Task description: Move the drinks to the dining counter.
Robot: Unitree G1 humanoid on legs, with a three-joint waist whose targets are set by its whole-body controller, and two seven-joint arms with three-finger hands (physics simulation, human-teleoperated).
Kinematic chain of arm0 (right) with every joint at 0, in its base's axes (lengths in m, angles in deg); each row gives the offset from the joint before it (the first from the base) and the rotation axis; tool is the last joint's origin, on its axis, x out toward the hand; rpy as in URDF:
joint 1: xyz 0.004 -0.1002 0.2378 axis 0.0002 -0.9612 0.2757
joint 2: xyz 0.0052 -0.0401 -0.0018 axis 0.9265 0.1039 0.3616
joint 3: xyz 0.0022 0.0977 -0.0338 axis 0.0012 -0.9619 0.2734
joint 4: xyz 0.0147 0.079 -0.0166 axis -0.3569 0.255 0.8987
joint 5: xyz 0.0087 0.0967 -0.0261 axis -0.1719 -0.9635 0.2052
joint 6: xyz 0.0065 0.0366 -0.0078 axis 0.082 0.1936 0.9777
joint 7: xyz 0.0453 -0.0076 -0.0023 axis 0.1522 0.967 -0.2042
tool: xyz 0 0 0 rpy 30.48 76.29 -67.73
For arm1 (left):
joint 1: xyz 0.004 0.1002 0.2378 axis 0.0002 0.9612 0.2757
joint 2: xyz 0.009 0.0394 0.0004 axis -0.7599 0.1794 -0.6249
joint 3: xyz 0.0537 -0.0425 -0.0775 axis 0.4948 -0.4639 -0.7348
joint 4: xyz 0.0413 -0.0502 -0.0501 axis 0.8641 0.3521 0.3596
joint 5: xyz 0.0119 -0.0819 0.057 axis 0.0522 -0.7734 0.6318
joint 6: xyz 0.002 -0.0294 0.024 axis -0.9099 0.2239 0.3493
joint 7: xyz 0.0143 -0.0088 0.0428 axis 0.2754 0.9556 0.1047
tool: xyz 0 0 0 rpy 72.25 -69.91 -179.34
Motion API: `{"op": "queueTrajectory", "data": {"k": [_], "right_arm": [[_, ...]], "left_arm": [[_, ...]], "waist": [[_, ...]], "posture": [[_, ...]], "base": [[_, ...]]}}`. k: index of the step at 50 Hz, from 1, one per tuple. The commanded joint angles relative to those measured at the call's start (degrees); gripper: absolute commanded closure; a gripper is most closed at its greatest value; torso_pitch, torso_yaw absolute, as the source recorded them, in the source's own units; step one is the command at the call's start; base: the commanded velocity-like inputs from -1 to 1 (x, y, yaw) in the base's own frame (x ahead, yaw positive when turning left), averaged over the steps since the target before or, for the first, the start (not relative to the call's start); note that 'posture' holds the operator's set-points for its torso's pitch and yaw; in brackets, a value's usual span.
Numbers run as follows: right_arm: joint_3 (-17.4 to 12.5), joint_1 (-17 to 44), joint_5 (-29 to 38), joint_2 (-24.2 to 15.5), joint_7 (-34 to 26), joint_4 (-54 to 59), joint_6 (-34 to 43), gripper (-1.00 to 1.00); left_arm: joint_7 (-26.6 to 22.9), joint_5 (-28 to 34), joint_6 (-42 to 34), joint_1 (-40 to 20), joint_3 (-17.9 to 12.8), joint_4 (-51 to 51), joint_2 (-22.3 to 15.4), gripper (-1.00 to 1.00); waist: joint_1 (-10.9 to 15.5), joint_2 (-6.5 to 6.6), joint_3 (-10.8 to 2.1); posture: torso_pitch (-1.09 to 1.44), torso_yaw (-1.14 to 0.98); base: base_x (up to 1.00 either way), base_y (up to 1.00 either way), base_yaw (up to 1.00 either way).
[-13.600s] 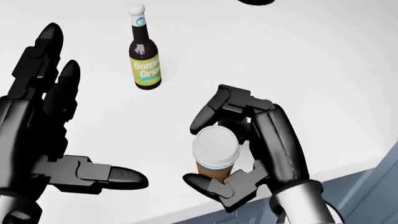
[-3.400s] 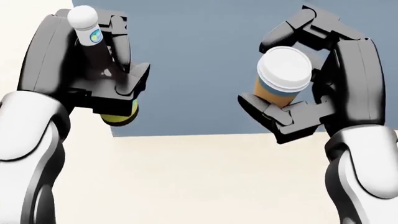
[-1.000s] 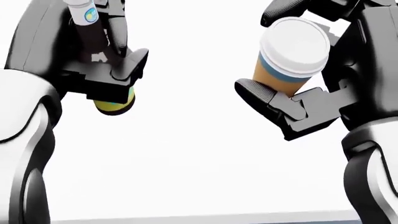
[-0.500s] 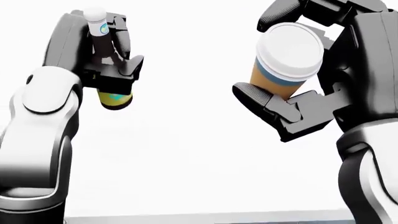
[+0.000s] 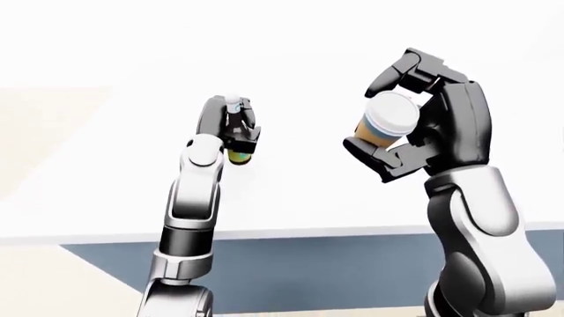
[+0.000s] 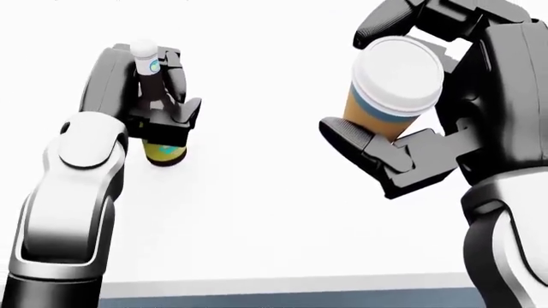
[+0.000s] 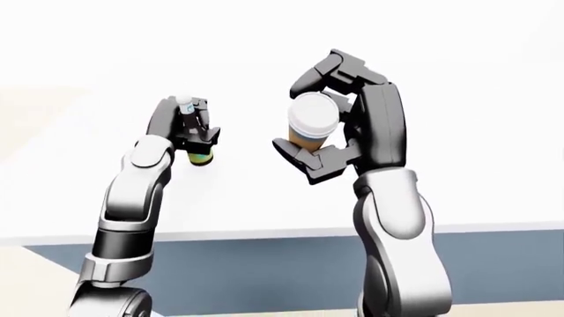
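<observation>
Both drinks are in the robot's hands above a broad white surface [image 6: 257, 212], whose near edge runs across the bottom of the head view with a blue-grey panel beneath it. The left hand [image 6: 159, 102] is reached out over the surface, its black fingers [image 6: 180, 119] clenched around the middle of a dark bottle [image 6: 154, 90]. The bottle stands upright: its white cap and a small round blue-green sticker on the neck show above the fingers, and the yellow-green label and dark base show below them. Whether the base touches the surface or hangs just above it cannot be told. The bottle is capped, so nothing of its contents can be seen. The right hand [image 6: 428, 96] is raised, nearer the camera, and grasps a paper coffee cup [image 6: 390, 96], one finger arched over the rim and others pressed against the lower side. The cup is tilted, its top leaning toward the camera, and is clearly off the surface. It has an orange-tan wall, a blue and white band under the rim, and a white domed lid that hides whatever is inside. In the left-eye view a pale beige floor [image 5: 44, 132] lies to the left of the surface.
</observation>
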Motion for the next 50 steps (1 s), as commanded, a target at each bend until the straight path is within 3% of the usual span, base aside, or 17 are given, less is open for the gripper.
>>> {"op": "queueTrajectory", "data": {"k": [1,13,17,29,31,38,45,50], "right_arm": [[-0.4,1.5,0.2,-0.2,0.2,-1.5,-2.2,1.00],[-0.4,1.3,0.2,0.0,0.2,-1.2,-2.7,1.00],[-0.4,1.4,0.2,-0.1,0.2,-1.3,-2.5,1.00],[-0.5,1.2,0.1,0.0,0.3,-1.4,-2.4,1.00],[-0.6,1.1,0.0,-0.1,0.3,-1.4,-2.5,1.00],[-0.4,0.9,0.0,-0.1,0.3,-0.9,-3.1,1.00],[-0.3,0.9,0.2,0.0,0.2,-0.9,-3.1,1.00],[-0.3,1.1,0.4,0.0,0.2,-0.4,-3.3,1.00]], "left_arm": [[0.9,0.0,2.9,-1.9,-0.5,-1.2,-0.5,1.00],[1.1,0.5,3.6,-1.7,0.1,-0.3,-0.4,1.00],[1.1,0.5,3.2,-2.0,-0.1,-0.5,-0.3,0.51],[0.8,0.5,2.4,-1.5,-0.1,-1.9,-0.3,0.04],[0.7,0.5,2.3,-1.4,-0.1,-2.0,-0.4,-0.23],[0.1,0.3,1.2,-0.7,-0.6,-4.2,-0.9,-0.33],[-0.3,0.1,0.2,-0.2,-0.8,-5.9,-1.3,-0.58],[-1.1,-0.1,-1.5,1.8,-1.2,-10.1,-1.9,-0.52]], "waist": [[0.0,-0.02,-1.50],[-0.1,0.12,-1.79],[-0.1,0.11,-1.76],[-0.1,0.10,-1.80],[-0.1,0.11,-1.81],[-0.1,0.14,-1.81],[-0.1,0.19,-1.81],[-0.1,0.25,-1.83]], "posture": [[0.00,0.00],[0.00,0.00],[0.00,0.00],[0.00,0.00],[0.00,0.00],[0.00,0.00],[0.00,0.00],[0.00,0.00]], "base": [[0.00,0.00,0.00],[0.00,0.00,0.00],[0.00,0.00,0.00],[0.00,0.00,0.00],[0.00,0.00,0.00],[0.00,0.00,0.00],[0.00,0.00,0.00],[0.00,0.00,0.00]]}}
